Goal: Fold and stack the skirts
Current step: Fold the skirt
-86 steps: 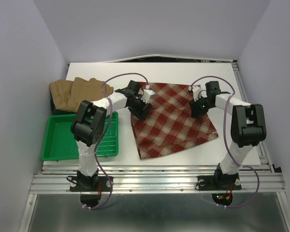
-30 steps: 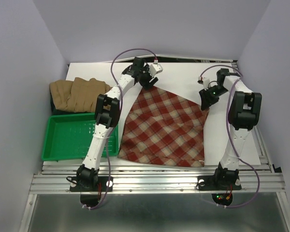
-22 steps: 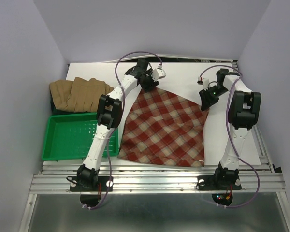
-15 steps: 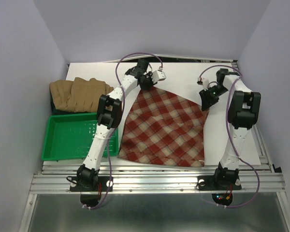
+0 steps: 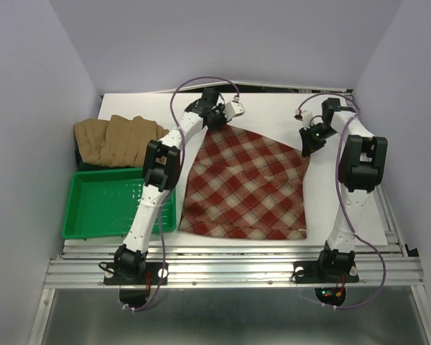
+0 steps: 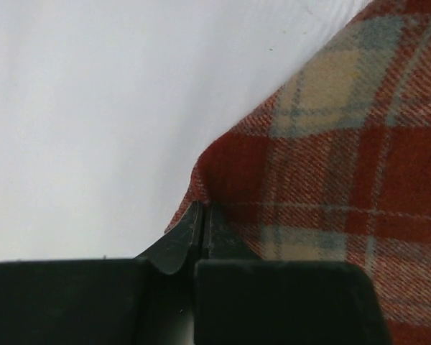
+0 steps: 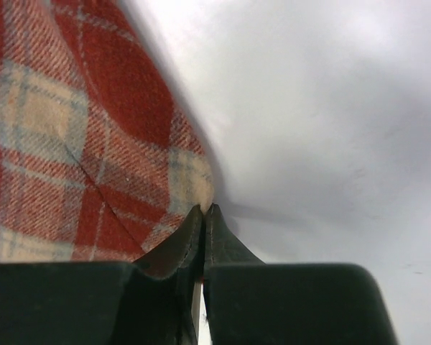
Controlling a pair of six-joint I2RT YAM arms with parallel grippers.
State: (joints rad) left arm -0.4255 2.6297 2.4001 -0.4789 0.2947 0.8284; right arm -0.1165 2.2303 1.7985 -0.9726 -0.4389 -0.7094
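Observation:
A red-and-cream plaid skirt point(image 5: 248, 183) lies spread on the white table, its far edge between my two grippers. My left gripper point(image 5: 214, 123) is shut on the skirt's far left corner point(image 6: 223, 172); in the left wrist view point(image 6: 203, 208) its jaws pinch the cloth edge. At the far right corner my right gripper point(image 5: 309, 142) is shut on the plaid skirt point(image 7: 93, 144), its tips point(image 7: 203, 210) pressed together on the hem. Plain tan-brown skirts point(image 5: 115, 138) lie heaped at the far left.
A green ribbed tray point(image 5: 93, 205) sits at the near left, below the tan heap. The white table top point(image 5: 266, 111) shows beyond the plaid cloth. Purple-grey walls stand on both sides and behind.
Both grippers have shut on the plaid skirt's far corners. The far edge has been drawn back, and the near hem has slid away from the front edge.

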